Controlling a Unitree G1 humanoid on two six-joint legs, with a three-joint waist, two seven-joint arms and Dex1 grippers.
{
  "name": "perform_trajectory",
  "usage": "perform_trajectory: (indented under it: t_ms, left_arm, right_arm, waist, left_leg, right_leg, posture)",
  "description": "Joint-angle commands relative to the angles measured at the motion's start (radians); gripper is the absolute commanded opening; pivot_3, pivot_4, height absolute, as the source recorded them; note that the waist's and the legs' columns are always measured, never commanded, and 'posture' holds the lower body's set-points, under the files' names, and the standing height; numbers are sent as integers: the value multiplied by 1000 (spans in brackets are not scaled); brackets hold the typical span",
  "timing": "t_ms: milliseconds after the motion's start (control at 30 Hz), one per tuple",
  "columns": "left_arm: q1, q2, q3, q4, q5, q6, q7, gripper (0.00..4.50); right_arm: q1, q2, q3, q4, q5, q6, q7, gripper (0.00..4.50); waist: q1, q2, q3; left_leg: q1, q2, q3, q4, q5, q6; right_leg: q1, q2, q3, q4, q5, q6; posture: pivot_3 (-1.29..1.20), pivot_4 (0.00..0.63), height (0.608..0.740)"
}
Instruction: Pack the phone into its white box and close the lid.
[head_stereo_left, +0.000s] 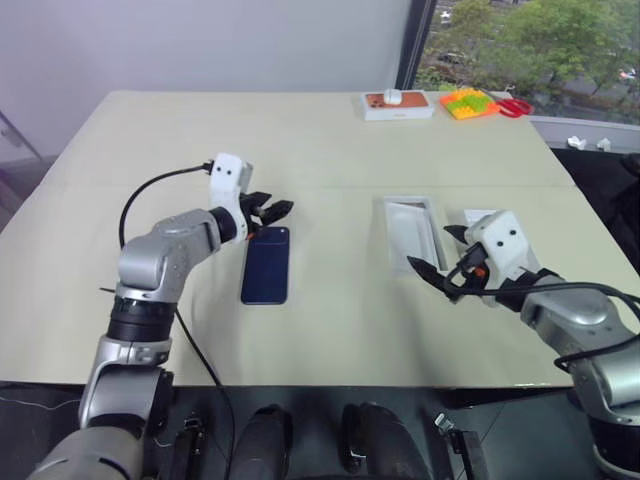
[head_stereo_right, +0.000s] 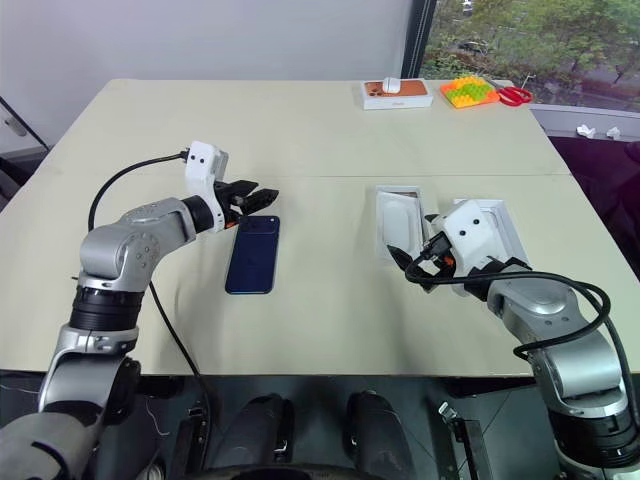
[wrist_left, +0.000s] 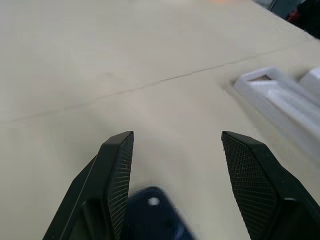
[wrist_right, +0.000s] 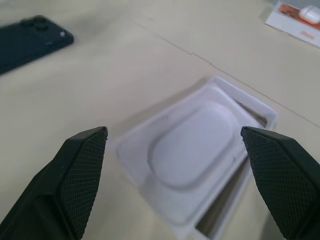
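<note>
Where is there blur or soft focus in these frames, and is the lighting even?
Left wrist view: the phone between the end effector's fingers is smeared and soft. Right wrist view: its fingertips are soft-edged, the white box fairly clear. Head views: even daylight, soft shadows on the table, no harsh glare.

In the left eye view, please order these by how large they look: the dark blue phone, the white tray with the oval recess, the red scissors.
1. The phone and the white tray look about alike; I would not rank them.
2. The red scissors look smallest, though they lie farthest from the camera.
</note>
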Motion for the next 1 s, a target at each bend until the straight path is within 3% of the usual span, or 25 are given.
perform_trajectory:
  t_ms: [33, 67, 167, 400, 700, 1000]
  left_arm:
    - [47, 55, -19, -34, 67, -172, -125, 2923]
    - [75, 77, -32, -27, 96, -227, -159, 2923]
    - [153, 126, -42, -17, 133, -341, -253, 2987]
    - [234, 164, -21, -74, 64, -301, -406, 2987]
    - [291, 191, -13, -155, 31, -241, -472, 2987]
    - [309, 173, -16, -189, 30, -221, -453, 2987]
  right_arm:
    - [-23, 11, -7, 18, -15, -6, -16, 4500]
    - [-32, 14, 0, 34, -23, -3, -22, 4500]
    - [-68, 20, 20, 98, -44, 28, -44, 3582]
    - [-177, 25, 90, 212, -85, 71, -40, 82]
    - [-376, 10, 277, 423, -194, 100, 50, 34]
    - [-493, 58, 343, 658, -300, 66, 42, 34]
  waist:
    - [-3, 0, 0]
    - [-3, 0, 0]
    - [-5, 0, 0]
    - [-5, 0, 0]
    - [-8, 1, 0]
    - [-7, 1, 0]
  left_leg:
    - [0, 0, 1, 0, -1, 1]
    - [0, 0, 1, 0, -1, 1]
    - [1, 0, 1, 0, -1, 2]
    - [1, 2, 1, 0, -2, 3]
    - [1, 2, 1, 0, -2, 4]
    - [1, 2, 1, 0, -2, 4]
  right_leg:
    - [0, -1, 1, 0, 0, 0]
    - [0, -1, 1, 0, 0, 0]
    - [0, -1, 1, 0, 0, 0]
    - [0, 1, 0, 1, 0, 0]
    - [-1, 2, 0, 1, 0, 0]
    - [-1, 1, 0, 1, 0, 0]
  posture:
    - [0, 150, 740]
    - [0, 150, 740]
    - [0, 150, 740]
    - [0, 150, 740]
    - [0, 150, 740]
    - [0, 150, 740]
